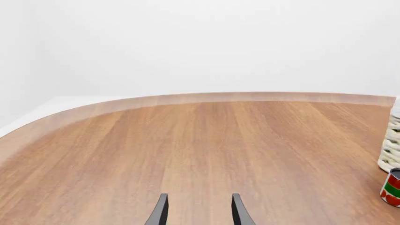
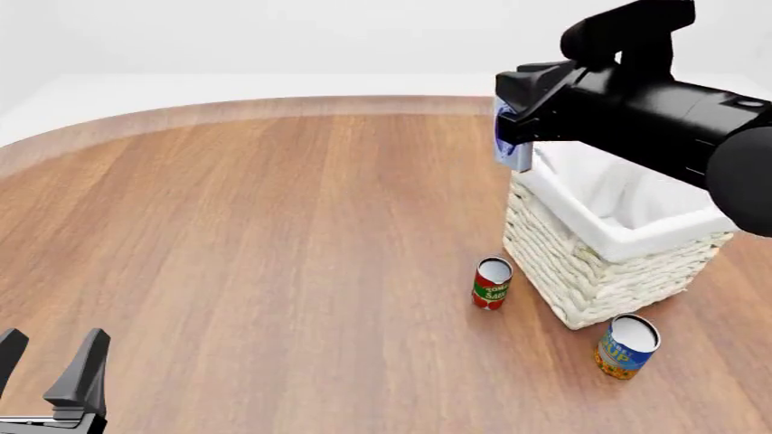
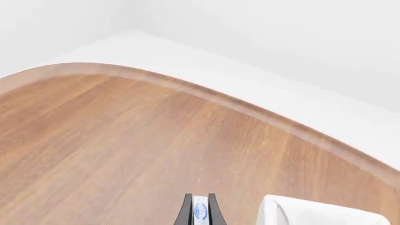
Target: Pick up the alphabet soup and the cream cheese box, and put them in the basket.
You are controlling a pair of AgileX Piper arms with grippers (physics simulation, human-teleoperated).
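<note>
1. Wood table [image 2: 266, 235], white backdrop.
2. Left gripper [image 2: 49, 362] nearest, jaws apart, empty.
3. One alphabet soup [image 2: 626, 345], blue-yellow, beside basket [image 2: 603, 271]; one red-green can [image 2: 491, 283].
4. Right gripper [image 2: 516, 145] clamps pale-blue cream cheese box [image 2: 512, 149] above basket rim.

Matt wood table [image 2: 266, 235], rough wicker basket [image 2: 579, 271] with cloth liner
</note>
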